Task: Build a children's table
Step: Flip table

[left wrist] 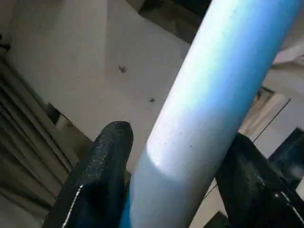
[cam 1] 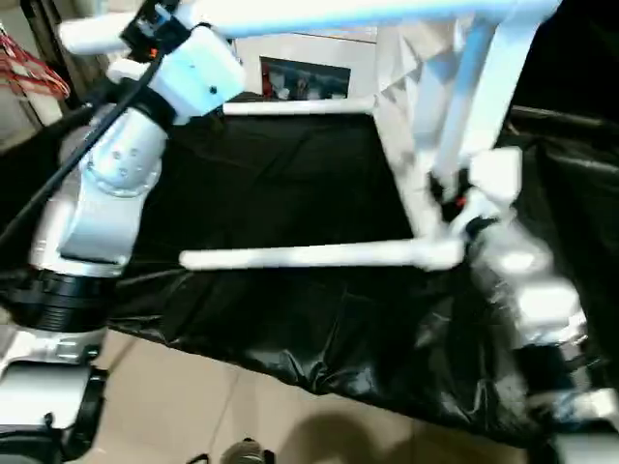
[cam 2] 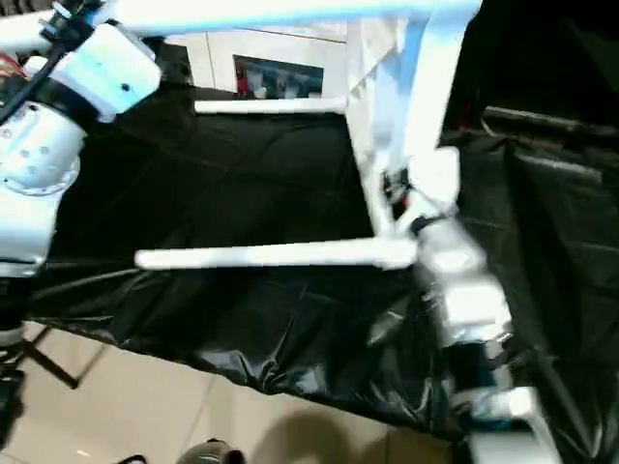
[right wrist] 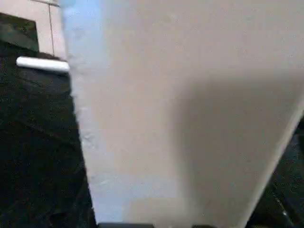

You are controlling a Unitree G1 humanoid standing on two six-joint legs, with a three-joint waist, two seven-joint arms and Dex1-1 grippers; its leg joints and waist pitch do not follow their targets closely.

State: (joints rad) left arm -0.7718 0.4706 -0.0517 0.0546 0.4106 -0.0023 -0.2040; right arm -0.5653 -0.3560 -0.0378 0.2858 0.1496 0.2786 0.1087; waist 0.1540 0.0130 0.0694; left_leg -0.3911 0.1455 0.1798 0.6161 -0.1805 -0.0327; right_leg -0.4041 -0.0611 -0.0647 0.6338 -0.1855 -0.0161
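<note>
Children's table (cam 1: 426, 145) is lifted on its side above the black sheet (cam 1: 290, 193) that covers the work surface, its legs running out level toward the left and its top standing on edge at the right. At the left, the left gripper (left wrist: 178, 156) has a black finger (left wrist: 102, 156) on either side of the uppermost leg (cam 1: 319, 14), and the wrist view shows the round shaft seated between them, so this hand is grasping that leg near its free end. Moving across, a lower leg (cam 1: 309, 256) and a far leg (cam 1: 295, 108) both project level over the sheet, apparently seated in their corner sockets. At the right, the right gripper (cam 1: 455, 198) is pressed against the edge of the tabletop (right wrist: 190, 109) near the lower corner; it looks closed on that edge, though the fingers themselves are hidden, so I cannot confirm the hold. Judgement: the piece is hollow plastic, light and fairly stiff, but smooth and likely to slip or rotate in a two-finger pinch. Legs will flex and lever at the sockets, so holds nearer the corner sockets or on the ribbed rim appear safer than holds at leg tips.
</note>
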